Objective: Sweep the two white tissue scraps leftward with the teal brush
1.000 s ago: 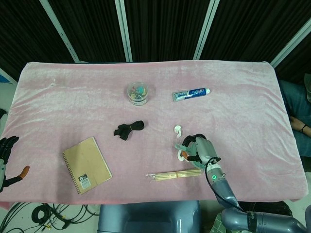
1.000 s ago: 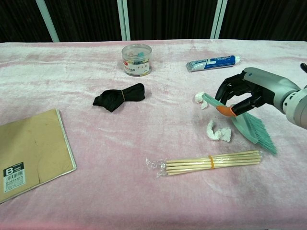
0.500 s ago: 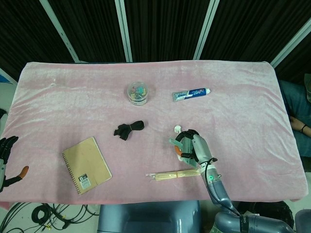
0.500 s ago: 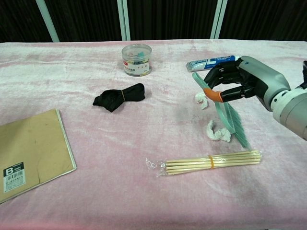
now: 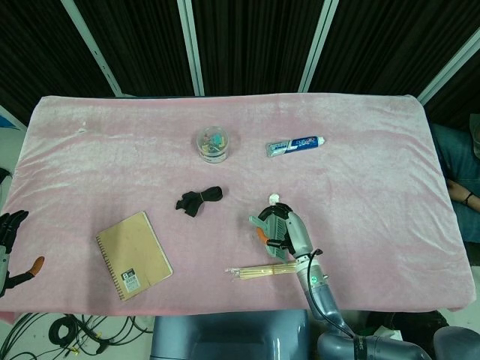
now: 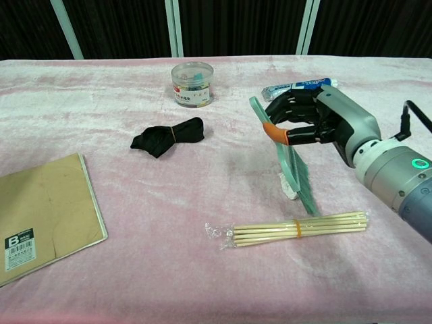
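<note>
My right hand (image 6: 320,121) grips the teal brush (image 6: 291,165) by its handle. The brush slants down, with its bristles on the pink cloth just above the stick bundle. One white tissue scrap (image 6: 287,186) lies pressed against the bristles' left side, partly hidden by them. The other scrap (image 5: 275,199) shows in the head view just above my right hand (image 5: 289,233); in the chest view the hand hides it. At the table's left edge, my left hand (image 5: 10,241) lies far from the scraps, fingers apart and holding nothing.
A bundle of wooden sticks (image 6: 297,228) lies just below the brush. A black cloth tie (image 6: 167,136) lies to the left, a brown notebook (image 6: 44,209) at the front left. A clear jar (image 6: 192,83) and a toothpaste tube (image 6: 297,88) stand further back.
My right hand has carried the brush leftward and turned it steeper. The bristles swept over the lower scrap, which now lies against them. The left hand has not moved.
</note>
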